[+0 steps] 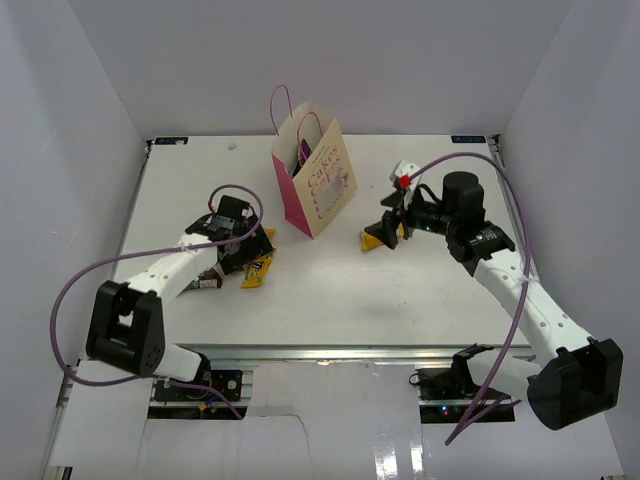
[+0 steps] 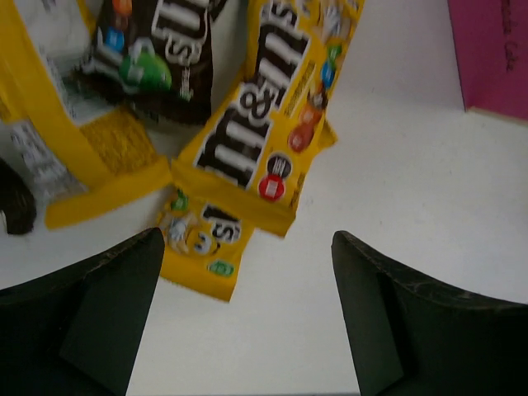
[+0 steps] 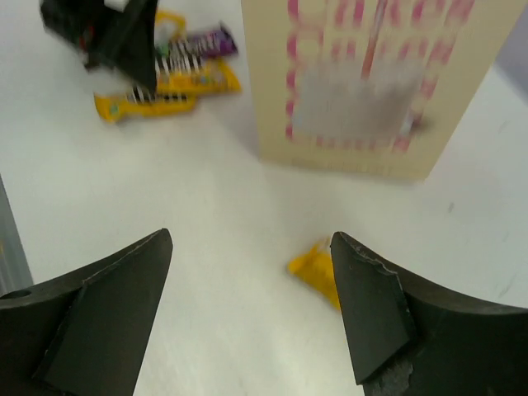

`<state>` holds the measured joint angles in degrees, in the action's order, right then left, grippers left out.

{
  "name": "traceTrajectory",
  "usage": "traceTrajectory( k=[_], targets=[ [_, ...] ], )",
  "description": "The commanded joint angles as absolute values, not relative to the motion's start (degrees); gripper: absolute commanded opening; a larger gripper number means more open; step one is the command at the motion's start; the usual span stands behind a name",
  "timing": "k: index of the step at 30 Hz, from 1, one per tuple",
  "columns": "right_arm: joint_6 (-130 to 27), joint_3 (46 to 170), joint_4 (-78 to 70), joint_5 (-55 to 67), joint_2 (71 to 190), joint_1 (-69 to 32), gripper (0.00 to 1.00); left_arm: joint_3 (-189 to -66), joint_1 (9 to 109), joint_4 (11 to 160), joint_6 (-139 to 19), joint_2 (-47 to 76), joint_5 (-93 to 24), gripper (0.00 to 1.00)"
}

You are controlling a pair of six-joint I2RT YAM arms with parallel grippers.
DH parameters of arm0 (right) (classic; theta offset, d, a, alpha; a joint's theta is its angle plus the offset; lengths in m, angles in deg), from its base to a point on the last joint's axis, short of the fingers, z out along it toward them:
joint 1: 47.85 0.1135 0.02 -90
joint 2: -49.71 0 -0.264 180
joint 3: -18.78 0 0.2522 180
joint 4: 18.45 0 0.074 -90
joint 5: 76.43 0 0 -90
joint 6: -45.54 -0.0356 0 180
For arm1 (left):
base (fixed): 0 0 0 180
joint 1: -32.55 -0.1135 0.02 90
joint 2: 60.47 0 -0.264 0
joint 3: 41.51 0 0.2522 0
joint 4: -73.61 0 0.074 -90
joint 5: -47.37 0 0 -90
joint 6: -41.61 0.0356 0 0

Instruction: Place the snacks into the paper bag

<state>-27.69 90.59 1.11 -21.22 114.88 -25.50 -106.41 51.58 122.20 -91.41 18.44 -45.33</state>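
Under the spread left claw (image 2: 247,247): a heap of yellow and brown candy packets (image 2: 264,140).
The right claw (image 3: 252,247) hangs wide and empty above the table (image 1: 330,290), one yellow packet (image 3: 318,268) beside its finger; the paper bag (image 3: 371,82) stands upright beyond.

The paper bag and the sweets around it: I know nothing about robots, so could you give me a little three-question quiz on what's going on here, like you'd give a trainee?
1. True or false: the paper bag lies flat on its side.
2. Fill in the blank: the left gripper hovers with open jaws by a pile of packets, most of them wrapped in ___.
3. Pick one: the right gripper is
A. shut on a packet
B. open, with a lone yellow packet lying just by it
C. deep inside the bag

Key
1. False: it stands upright.
2. Yellow.
3. B.
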Motion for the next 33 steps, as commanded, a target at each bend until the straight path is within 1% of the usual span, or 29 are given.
traceTrajectory(
  k=[1,2,6,10,11,14,15,17,18,20,23,25,27,30,32,33],
  targets=[
    [-21.88,83.54,6.55,-25.27,109.24,-30.26,0.84,-114.57,51.89,120.33,-83.91,24.92,-55.09,0.93],
    [-21.7,80.3,7.0,-25.45,108.17,-31.23,0.84,-115.73,51.89,120.42,-82.85,26.61,-55.98,0.92],
    [-21.26,75.19,8.58,-26.24,104.65,-35.53,0.84,-120.66,51.98,120.68,-77.67,33.82,-58.1,0.88],
    [-21.61,73.24,8.58,-26.95,103.5,-37.91,0.84,-123.83,51.98,121.3,-74.41,40.06,-58.01,0.82],
    [-21.61,73.15,8.67,-26.86,103.59,-38.35,0.84,-124.7,52.06,121.3,-73.88,41.73,-57.23,0.76],
    [-21.61,72.97,8.58,-26.77,104.03,-38.79,0.84,-125.41,52.15,121.3,-73.17,42.8,-55.91,0.66],
    [-21.61,72.97,8.58,-26.95,104.12,-39.14,0.84,-125.5,52.24,121.39,-73.17,42.54,-55.56,0.56],
    [-21.96,73.06,8.41,-27.12,104.56,-39.32,0.84,-125.41,52.24,121.3,-73.35,41.57,-55.64,0.45],
    [-21.96,73.06,8.32,-27.21,104.73,-39.58,0.84,-125.06,52.24,121.39,-73.35,39.57,-55.47,0.34],
    [-22.05,73.06,8.41,-27.21,104.82,-39.67,0.84,-124.19,52.24,121.3,-73.61,36.57,-55.2,0.23],
    [-21.96,72.98,8.49,-27.21,105.17,-39.85,0.84,-122.87,52.24,121.47,-73.7,27.88,-54.15,0.18],
    [-21.7,72.97,8.49,-27.21,105.61,-39.94,0.84,-122.34,52.24,121.48,-73.7,20.5,-52.48,0.1],
    [-21.26,73.15,8.5,-27.12,106.48,-39.94,0.84,-122.77,52.24,121.22,-73.17,13.31,-51.51,0.08],
    [-20.65,74.11,8.58,-26.95,107.89,-40.02,0.84,-125.83,52.15,119.02,-70.63,6.44,-49.41,0.06],
    [-20.38,74.82,8.5,-27.21,109.03,-40.11,0.84,-128.39,52.15,115.78,-67.13,5.27,-47.13,0.06],
    [-20.12,75.25,8.49,-27.3,109.47,-40.11,0.84,-131.53,52.15,114.8,-66.15,5.96,-44.59,0.06]
  ],
)
